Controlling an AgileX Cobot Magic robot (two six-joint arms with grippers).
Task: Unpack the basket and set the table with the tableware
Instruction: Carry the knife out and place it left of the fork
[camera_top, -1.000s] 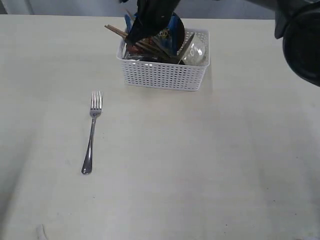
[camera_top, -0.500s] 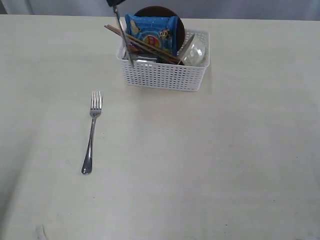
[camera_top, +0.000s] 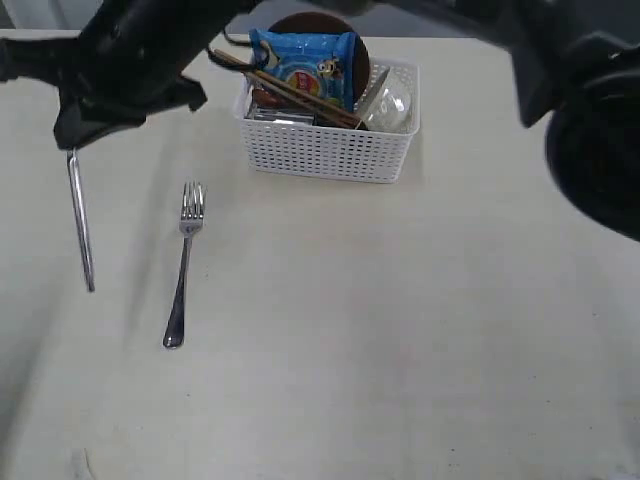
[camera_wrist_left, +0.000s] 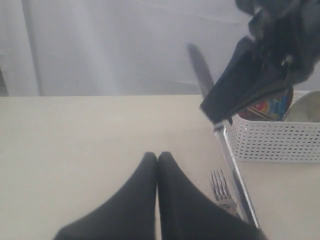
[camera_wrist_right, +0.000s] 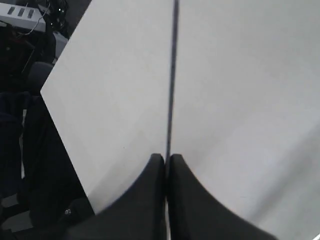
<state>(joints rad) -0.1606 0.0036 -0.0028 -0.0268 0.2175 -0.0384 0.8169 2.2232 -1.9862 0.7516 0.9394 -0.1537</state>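
Observation:
My right gripper (camera_top: 72, 145) has reached across to the left side of the table (camera_top: 400, 330) and is shut on the steel knife (camera_top: 80, 220), which hangs upright above the table, left of the fork (camera_top: 183, 270). The right wrist view shows the knife (camera_wrist_right: 172, 75) edge-on, running out from the right gripper (camera_wrist_right: 166, 159). The white basket (camera_top: 330, 150) at the back holds wooden chopsticks (camera_top: 285, 88), a brown plate (camera_top: 310, 22) and a clear cup (camera_top: 390, 105). My left gripper (camera_wrist_left: 158, 156) is shut on nothing, well above the table, well short of the fork (camera_wrist_left: 220, 187).
A blue chip bag (camera_top: 305, 65) stands in the basket in front of the brown plate. The right arm (camera_top: 590, 130) spans the back of the scene above the basket. The table's edge (camera_wrist_right: 65, 125) lies close to the knife, with dark furniture beyond it.
The right gripper has lifted the knife out of the basket and carried it left and forward, to left of the fork. The fork and basket have stayed put.

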